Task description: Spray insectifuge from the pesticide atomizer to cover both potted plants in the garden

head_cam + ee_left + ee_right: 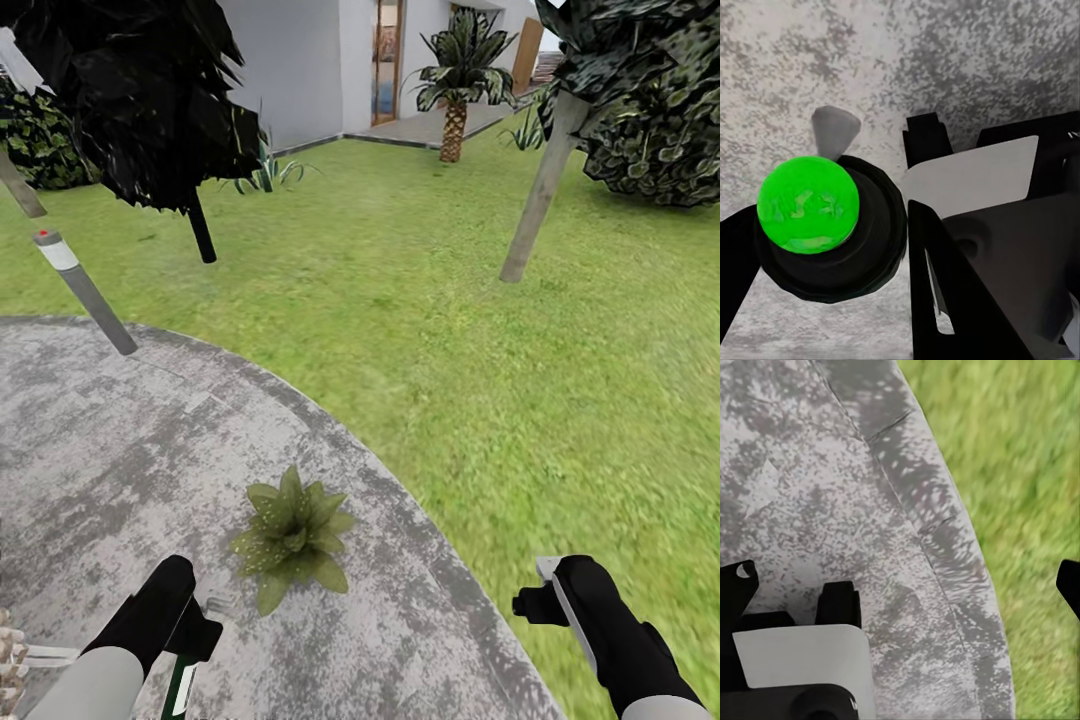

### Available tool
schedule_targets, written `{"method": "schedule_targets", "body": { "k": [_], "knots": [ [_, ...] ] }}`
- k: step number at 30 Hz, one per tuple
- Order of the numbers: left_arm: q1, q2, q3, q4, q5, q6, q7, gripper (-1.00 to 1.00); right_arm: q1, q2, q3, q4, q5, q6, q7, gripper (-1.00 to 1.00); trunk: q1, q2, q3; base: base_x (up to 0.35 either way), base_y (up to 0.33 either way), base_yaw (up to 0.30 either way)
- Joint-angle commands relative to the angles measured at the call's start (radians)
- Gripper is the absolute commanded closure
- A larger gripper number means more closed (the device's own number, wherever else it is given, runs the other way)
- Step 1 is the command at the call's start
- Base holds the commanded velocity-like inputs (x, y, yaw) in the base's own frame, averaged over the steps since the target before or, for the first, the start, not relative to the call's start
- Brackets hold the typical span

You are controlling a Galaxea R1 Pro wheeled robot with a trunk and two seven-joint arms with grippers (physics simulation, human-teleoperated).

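One potted plant, a rosette of pale-speckled green leaves, stands on the round grey stone patio just ahead of me. My left gripper sits low at the plant's left, shut on the pesticide atomizer, whose dark green body with a white label hangs below the fingers. In the left wrist view the atomizer appears end-on as a bright green dome in a black collar, beside a black finger. My right gripper hovers open over the patio's right edge, holding nothing.
A grey bollard lamp leans at the patio's far left rim. On the lawn beyond stand a dark tree's trunk, a pale trunk, a bush, a palm and the house wall. Wicker shows at my left.
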Motion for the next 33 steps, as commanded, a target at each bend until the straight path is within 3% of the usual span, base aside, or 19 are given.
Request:
{"method": "schedule_targets", "body": {
  "k": [1,14,33],
  "knots": [
    [-0.001,-0.001,0.003,-0.001,-0.011,0.002,-0.011,1.0,0.0,0.0,0.0,-0.001,0.01,0.004,0.01,-1.0,0.0,0.0,-0.001,0.0,-0.004,0.037],
    [-0.001,-0.001,0.003,0.003,-0.011,0.002,-0.012,1.0,0.0,0.001,0.002,-0.001,0.01,0.004,0.01,-1.0,0.0,0.0,-0.01,0.195,-0.098,0.128],
    [-0.001,-0.001,0.002,0.003,-0.011,0.002,-0.012,1.0,0.0,0.0,-0.004,-0.002,0.01,0.004,0.007,-1.0,0.0,0.0,-0.013,0.006,-0.136,0.072]
  ]
}}
